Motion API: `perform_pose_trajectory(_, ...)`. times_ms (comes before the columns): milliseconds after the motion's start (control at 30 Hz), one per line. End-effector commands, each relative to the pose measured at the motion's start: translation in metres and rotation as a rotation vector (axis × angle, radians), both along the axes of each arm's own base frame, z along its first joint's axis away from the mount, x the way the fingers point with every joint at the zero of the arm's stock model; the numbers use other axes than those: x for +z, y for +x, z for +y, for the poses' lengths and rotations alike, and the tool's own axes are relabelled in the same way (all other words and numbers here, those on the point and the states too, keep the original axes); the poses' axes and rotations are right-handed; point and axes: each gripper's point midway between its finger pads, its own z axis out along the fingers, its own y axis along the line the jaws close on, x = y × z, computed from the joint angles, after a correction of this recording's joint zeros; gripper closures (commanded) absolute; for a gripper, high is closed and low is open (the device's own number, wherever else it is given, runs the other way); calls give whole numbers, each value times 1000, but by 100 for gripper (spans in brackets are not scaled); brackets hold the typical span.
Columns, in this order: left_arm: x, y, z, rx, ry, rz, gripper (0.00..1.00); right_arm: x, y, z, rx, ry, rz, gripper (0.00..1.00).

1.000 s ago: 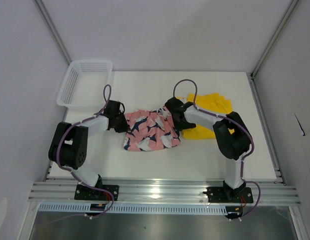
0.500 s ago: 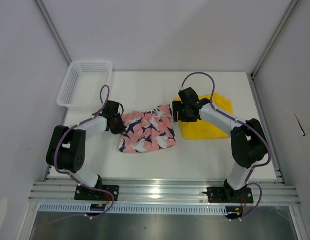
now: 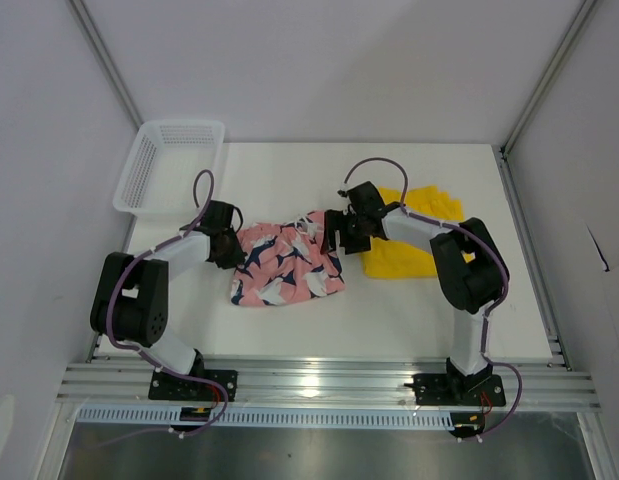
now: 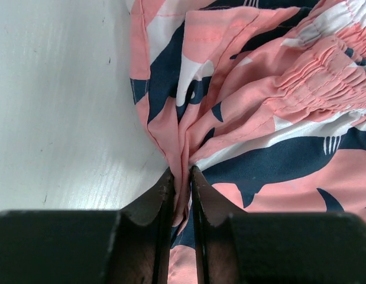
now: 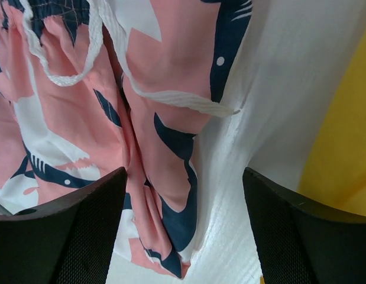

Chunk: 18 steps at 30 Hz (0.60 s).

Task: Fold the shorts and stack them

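Note:
The pink shorts with a navy and white print lie rumpled on the white table, between my two arms. My left gripper is shut on a pinched fold at their left edge. The elastic waistband bunches to the right in the left wrist view. My right gripper hovers open over the shorts' right edge, its fingers wide apart with only cloth and table below. A white drawstring loops on the cloth. The yellow shorts lie flat to the right, partly under my right arm.
A white mesh basket stands at the table's back left corner. Grey walls and metal frame posts close in the table on three sides. A metal rail runs along the near edge by the arm bases.
My right gripper has opened wider. The pink shorts have slid left. The left gripper stays clamped.

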Motion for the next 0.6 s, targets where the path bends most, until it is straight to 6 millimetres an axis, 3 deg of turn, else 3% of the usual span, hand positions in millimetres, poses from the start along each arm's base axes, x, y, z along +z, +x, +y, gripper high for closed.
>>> perform_pose_trajectory(0, 7, 6, 6, 5, 22, -22, 80, 11, 9, 20, 56, 68, -47, 18)
perform_pose_trajectory(133, 7, 7, 5, 1, 18, -24, 80, -2, 6, 25, 82, 73, -18, 18)
perform_pose_trajectory(433, 2, 7, 1, -9, 2, -15, 80, -4, -2, 34, 119, 131, 1, 19)
perform_pose_trajectory(567, 2, 7, 1, -11, 3, -15, 80, -13, -2, 32, 112, 71, 0, 23)
